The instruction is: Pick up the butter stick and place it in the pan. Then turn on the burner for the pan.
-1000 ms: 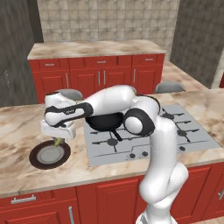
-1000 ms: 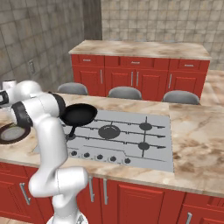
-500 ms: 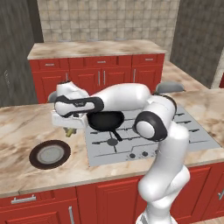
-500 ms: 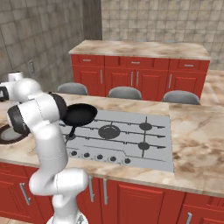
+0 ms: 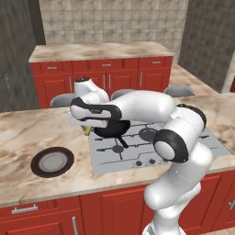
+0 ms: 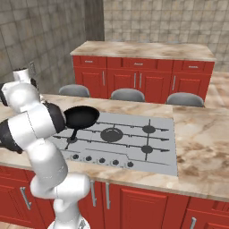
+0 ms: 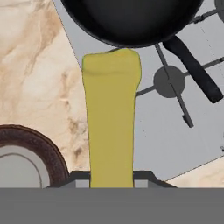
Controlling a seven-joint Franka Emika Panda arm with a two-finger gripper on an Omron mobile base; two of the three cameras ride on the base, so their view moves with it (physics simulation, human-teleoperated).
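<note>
My gripper point(image 5: 86, 125) is shut on the butter stick point(image 5: 87, 131), a pale yellow bar that hangs over the counter just left of the pan point(image 5: 112, 128). In the hand view the butter stick point(image 7: 111, 118) runs up from between my fingertips point(image 7: 144, 176), and its far end reaches the rim of the glossy black pan point(image 7: 131, 22). The pan's handle point(image 7: 192, 70) points away to the right there. From the right base view, the pan point(image 6: 81, 116) sits on the rear left burner with its handle point(image 6: 73, 133) toward the front.
A dark brown plate point(image 5: 52, 161) with a grey centre lies on the marble counter left of the grey cooktop point(image 5: 151, 149). Several knobs point(image 6: 103, 160) line the cooktop's front edge. Grey stools point(image 6: 127, 94) stand behind the counter, red cabinets beyond.
The arm has carried the butter stick rightward, from above the brown plate to the left rim of the pan. The pan and plate have not moved.
</note>
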